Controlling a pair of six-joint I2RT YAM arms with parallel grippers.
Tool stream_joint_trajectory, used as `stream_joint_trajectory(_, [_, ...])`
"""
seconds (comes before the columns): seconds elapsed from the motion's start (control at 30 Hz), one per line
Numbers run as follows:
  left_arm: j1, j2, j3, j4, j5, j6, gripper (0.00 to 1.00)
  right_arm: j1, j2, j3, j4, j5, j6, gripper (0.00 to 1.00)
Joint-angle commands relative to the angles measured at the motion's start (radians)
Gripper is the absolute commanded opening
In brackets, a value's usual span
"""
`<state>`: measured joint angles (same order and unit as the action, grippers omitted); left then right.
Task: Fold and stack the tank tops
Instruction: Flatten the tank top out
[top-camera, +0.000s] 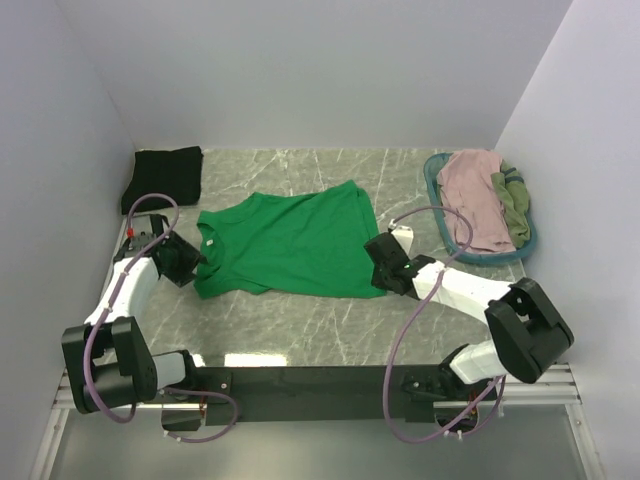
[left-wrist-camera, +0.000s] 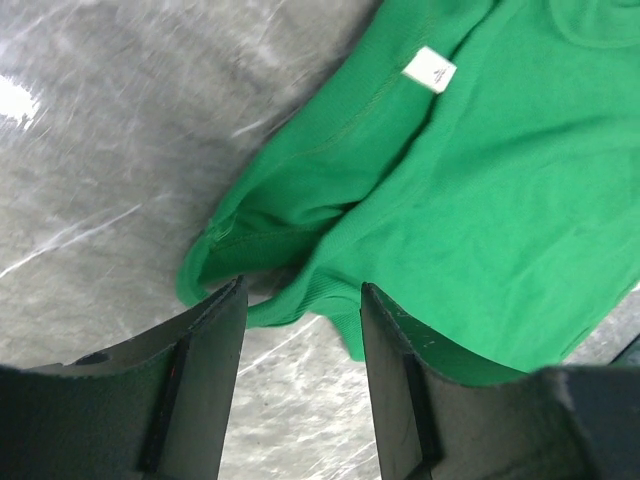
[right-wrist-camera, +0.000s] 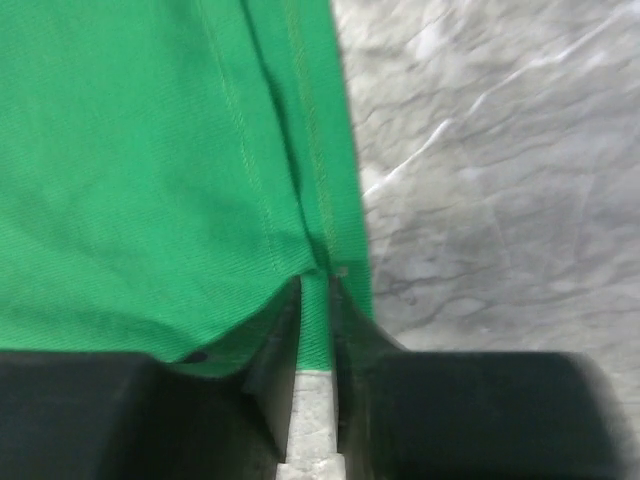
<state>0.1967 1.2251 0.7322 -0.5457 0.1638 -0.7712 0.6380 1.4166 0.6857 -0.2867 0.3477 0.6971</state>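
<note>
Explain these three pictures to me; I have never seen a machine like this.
Two robot arms are bolted at the near edge of a grey table. The wide picture looks down from above and behind them; the other two come from a camera on each wrist, its dark fingers at the bottom. A green tank top lies spread out. The right claw is slightly open at its edge; the left claw stands open at a shoulder strap. A black top lies in the far left corner; a pink top and an olive top sit in a teal basket.
</note>
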Motion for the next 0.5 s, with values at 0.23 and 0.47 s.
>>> stream_joint_trajectory(0.23, [-0.003,0.027,0.087,0.059,0.039,0.013,0.54,-0.031,0.06,0.078,0.023,-0.049,-0.025,0.4])
stream_joint_trajectory(0.47, [-0.003,0.034,0.079,0.076,0.059,0.0,0.54,-0.031,0.1,0.092,0.021,-0.041,-0.025,0.4])
